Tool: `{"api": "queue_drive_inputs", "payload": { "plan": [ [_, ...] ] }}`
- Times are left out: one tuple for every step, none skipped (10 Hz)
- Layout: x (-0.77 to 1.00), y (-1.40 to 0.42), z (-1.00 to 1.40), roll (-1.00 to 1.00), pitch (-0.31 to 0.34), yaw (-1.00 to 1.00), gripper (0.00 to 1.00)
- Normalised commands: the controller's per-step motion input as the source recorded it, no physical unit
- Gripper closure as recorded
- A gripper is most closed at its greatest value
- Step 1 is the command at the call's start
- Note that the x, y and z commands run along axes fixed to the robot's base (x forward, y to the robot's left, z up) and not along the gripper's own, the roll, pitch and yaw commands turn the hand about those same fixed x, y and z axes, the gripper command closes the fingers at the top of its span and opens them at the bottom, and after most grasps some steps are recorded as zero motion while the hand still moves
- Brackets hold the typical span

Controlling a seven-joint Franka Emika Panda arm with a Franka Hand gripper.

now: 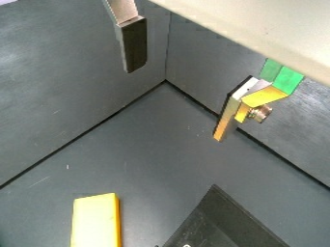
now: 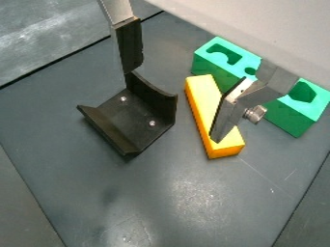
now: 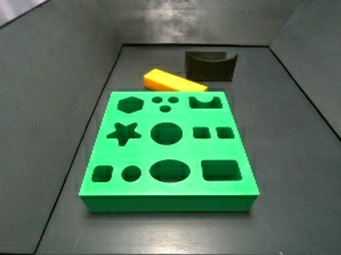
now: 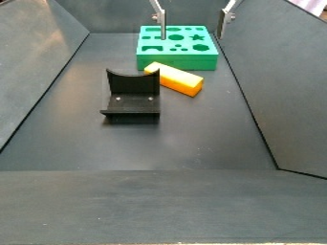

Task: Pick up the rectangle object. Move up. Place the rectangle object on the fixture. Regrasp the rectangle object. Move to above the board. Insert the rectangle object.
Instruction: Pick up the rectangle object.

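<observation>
The rectangle object (image 4: 173,78) is an orange-yellow block lying flat on the dark floor between the board (image 4: 179,46) and the fixture (image 4: 132,96). It also shows in a side view (image 3: 170,80) and in both wrist views (image 2: 206,118) (image 1: 95,220). The green board (image 3: 167,139) has several shaped cut-outs. The fixture (image 2: 129,116) is a dark bracket next to the block. My gripper (image 4: 194,11) hangs high over the floor by the block, open and empty. Its fingers (image 2: 129,48) (image 1: 133,43) stand wide apart. The gripper (image 2: 176,104) (image 1: 177,101) touches nothing.
Dark sloping walls (image 4: 52,57) enclose the floor on both sides. The fixture (image 3: 209,64) stands near the back wall. The board's green corner (image 1: 281,75) peeks out behind one finger.
</observation>
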Motion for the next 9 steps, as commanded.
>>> {"api": "queue_drive_inputs", "payload": {
  "plan": [
    [0.04,-0.06,-0.09,0.05,0.121,0.0,0.0],
    [0.03,-0.27,-0.01,0.08,0.0,0.07,0.0],
    [0.1,-0.47,-0.41,0.0,0.157,0.52,0.0],
    [-0.01,-0.09,-0.31,0.0,0.083,1.0,0.0],
    [-0.02,-0.06,-0.29,0.0,0.017,1.0,0.0],
    [0.0,-0.08,-0.45,0.02,0.0,1.0,0.0],
    [0.0,-0.08,-0.49,0.03,0.0,1.0,0.0],
    [0.0,-0.1,-0.51,0.04,0.0,1.0,0.0],
    [0.0,-0.23,-0.51,0.06,0.0,0.99,0.0]
  ]
}}
